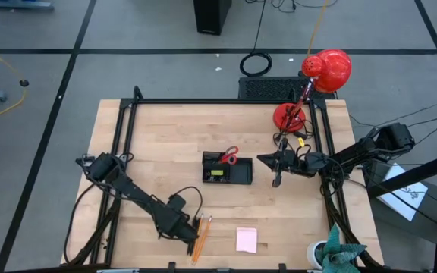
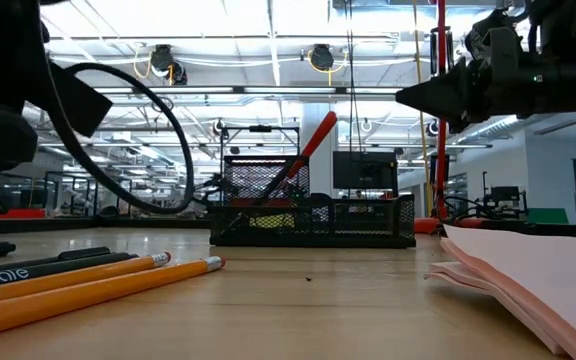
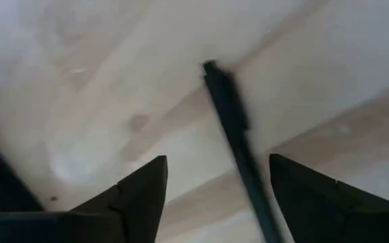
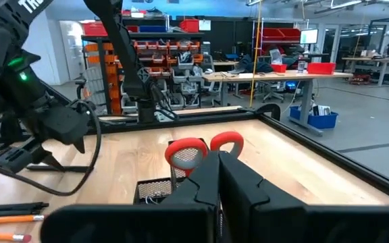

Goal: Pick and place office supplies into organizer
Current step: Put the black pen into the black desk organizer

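High view shows the organizer (image 1: 227,173) near the middle of the wooden table (image 1: 165,136): a small black mesh tray, its long side running left to right across the picture. Red-handled scissors (image 1: 229,157) stand in its rear part, handles up and leaning toward the lamp side; something yellow (image 1: 217,174) lies in a front compartment.

Near the table's front edge lie two orange pencils (image 1: 202,236) and at least two dark pens (image 1: 193,241), side by side and nearly parallel, their long axes running front to back with a slight slant. In the low view the pencils (image 2: 98,285) point their eraser ends toward the organizer (image 2: 313,218), and the pens lie just beside them. A pale pink sticky-note pad (image 1: 246,240) lies flat to their right, apart from them.

The left gripper (image 1: 191,233) is low over the pens and pencils. Its wrist view shows the fingers (image 3: 140,196) spread apart with a dark pen (image 3: 238,142) lying on the wood between them, not clamped; the pen runs lengthwise away from the camera.

The right gripper (image 1: 265,159) hovers just right of the organizer, fingers (image 4: 211,189) pressed together and holding nothing, pointing at the scissors' red handles (image 4: 201,150). A red desk lamp (image 1: 313,83) stands at the far right corner.
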Robot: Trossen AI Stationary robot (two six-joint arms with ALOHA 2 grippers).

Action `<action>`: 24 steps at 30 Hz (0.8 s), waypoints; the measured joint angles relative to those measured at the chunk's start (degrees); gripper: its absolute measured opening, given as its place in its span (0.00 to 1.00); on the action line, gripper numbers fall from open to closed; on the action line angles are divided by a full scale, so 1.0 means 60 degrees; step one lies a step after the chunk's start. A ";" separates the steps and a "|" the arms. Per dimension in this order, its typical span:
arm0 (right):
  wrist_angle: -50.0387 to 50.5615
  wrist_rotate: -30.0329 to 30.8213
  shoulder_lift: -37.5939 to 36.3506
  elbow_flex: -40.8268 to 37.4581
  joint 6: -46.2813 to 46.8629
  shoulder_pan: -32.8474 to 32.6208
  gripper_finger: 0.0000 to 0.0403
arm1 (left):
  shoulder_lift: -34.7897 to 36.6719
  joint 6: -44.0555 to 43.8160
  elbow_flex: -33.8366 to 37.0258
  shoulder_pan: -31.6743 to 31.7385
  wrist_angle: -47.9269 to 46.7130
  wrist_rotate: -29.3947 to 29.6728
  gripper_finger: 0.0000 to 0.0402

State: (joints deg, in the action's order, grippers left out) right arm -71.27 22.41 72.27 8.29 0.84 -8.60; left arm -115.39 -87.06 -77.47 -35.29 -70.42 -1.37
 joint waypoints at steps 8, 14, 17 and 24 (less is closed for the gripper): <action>0.0159 -0.0028 0.0000 -0.0004 0.0249 0.0000 0.01 | 0.0034 -0.0020 0.0164 -0.0156 0.1196 0.0539 0.62; 0.0185 -0.0028 0.0000 -0.0004 0.0495 -0.0014 0.01 | 0.0077 -0.0650 0.0694 -0.0138 0.1387 0.0594 0.48; 0.0213 -0.0030 0.0000 -0.0004 0.0499 -0.0015 0.01 | 0.0101 -0.0721 0.0964 -0.0124 0.1777 0.0546 0.40; 0.0215 -0.0032 0.0000 -0.0004 0.0488 -0.0018 0.01 | 0.0164 0.0193 0.1369 -0.0020 0.2929 0.0652 0.19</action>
State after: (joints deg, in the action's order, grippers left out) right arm -69.98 22.22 72.27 8.27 3.77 -8.71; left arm -114.41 -85.90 -69.26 -35.41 -52.85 2.55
